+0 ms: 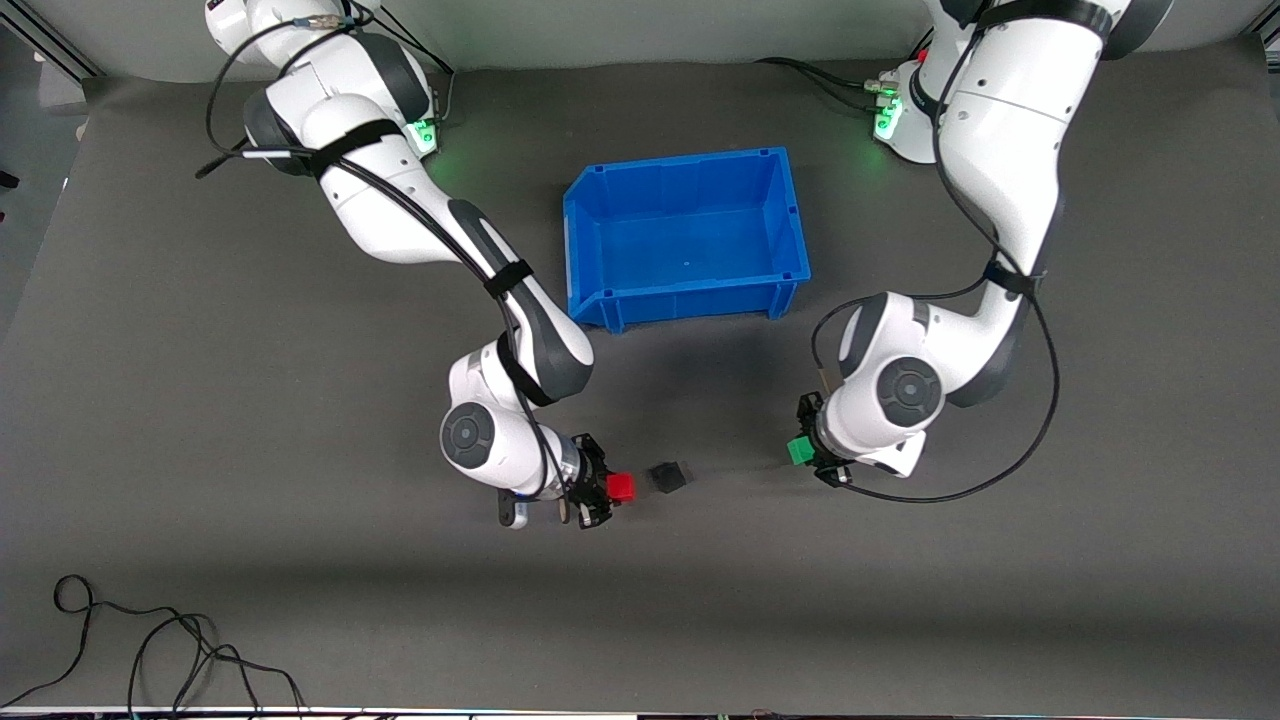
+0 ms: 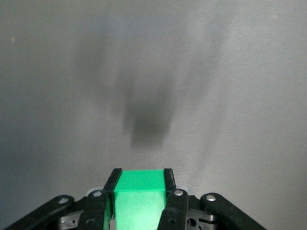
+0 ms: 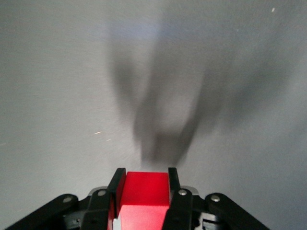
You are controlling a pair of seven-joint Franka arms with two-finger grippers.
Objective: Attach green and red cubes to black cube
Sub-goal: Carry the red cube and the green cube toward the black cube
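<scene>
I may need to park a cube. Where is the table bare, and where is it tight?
Bare: table toward the right arm's end; strip nearer the camera than the black cube. Tight: between right gripper holding red cube and left gripper holding green cube.

Green cube [image 2: 139,199] and red cube [image 3: 144,199] cut off by wrist views' edges, sides covered by jaws. Black cube [image 1: 668,476] outside both wrist views. Both arm bases cropped in front view.

green cube [image 1: 799,451] green | red cube [image 1: 621,487] red | black cube [image 1: 668,476] black | bin [image 1: 590,250] blue
</scene>
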